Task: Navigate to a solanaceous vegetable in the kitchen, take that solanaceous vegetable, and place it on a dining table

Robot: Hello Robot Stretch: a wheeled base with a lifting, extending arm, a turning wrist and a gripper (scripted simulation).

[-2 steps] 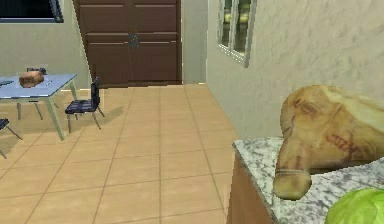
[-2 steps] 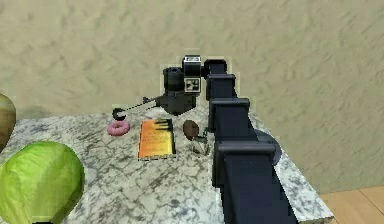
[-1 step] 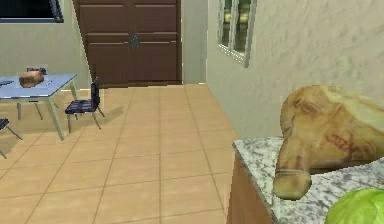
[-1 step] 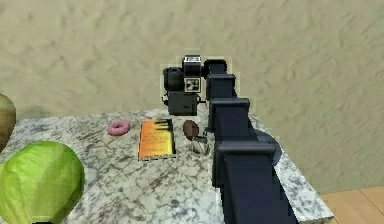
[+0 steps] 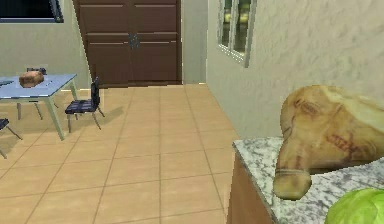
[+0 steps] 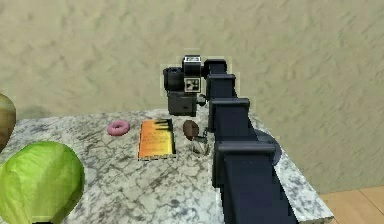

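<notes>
A small brown oval thing (image 6: 191,128), shaped like a potato, lies on the speckled granite counter (image 6: 110,160) beside the arm. The dark arm (image 6: 240,150) rises from the bottom edge over the counter to the gripper (image 6: 176,84), which stands against the beige wall above the brown thing. I cannot tell whether the gripper holds anything. In the forward view's far left stands a light blue dining table (image 5: 50,88) with a brown lump (image 5: 33,76) on it.
On the counter lie a pink ring (image 6: 119,127), a flat orange book-like thing (image 6: 158,138), a big green leafy head (image 6: 38,180) and a large tan loaf-like lump (image 5: 325,130). Dark chairs (image 5: 88,104) flank the table. A brown double door (image 5: 132,40) closes the far wall across open tiled floor (image 5: 150,140).
</notes>
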